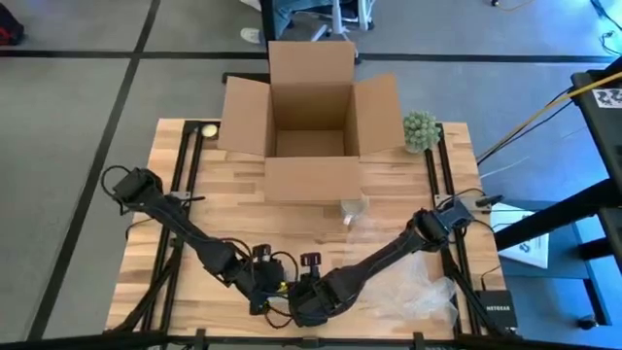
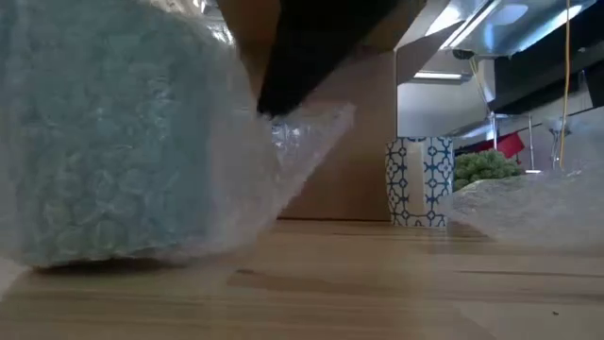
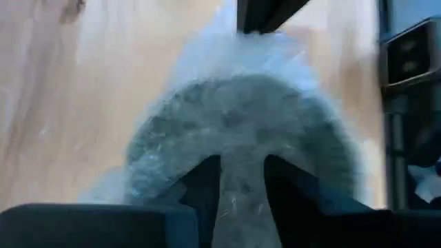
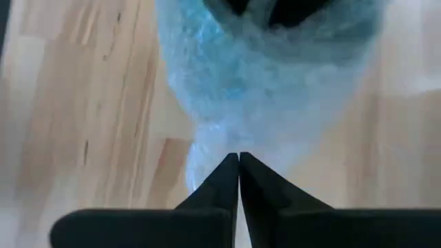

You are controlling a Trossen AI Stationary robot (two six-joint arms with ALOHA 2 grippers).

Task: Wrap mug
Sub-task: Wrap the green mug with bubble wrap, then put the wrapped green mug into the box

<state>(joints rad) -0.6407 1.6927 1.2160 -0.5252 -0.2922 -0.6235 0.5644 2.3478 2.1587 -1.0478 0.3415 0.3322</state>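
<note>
Gripping one bubble-wrapped bundle (image 3: 234, 138), left gripper (image 3: 238, 182) and closed right gripper (image 4: 238, 169) meet; one patterned mug (image 2: 419, 181) stands apart.

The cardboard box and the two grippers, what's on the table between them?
In the high view, a patterned mug and clear bubble wrap lie between the open cardboard box and the grippers; elsewhere bare wooden table.

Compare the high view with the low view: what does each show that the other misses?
Only the high view shows the open cardboard box from above and both grippers, left gripper and right gripper, meeting at the near table edge. Only the low view shows a patterned mug standing upright and a bubble-wrapped bundle close up. Both show loose bubble wrap and the wooden table.
</note>
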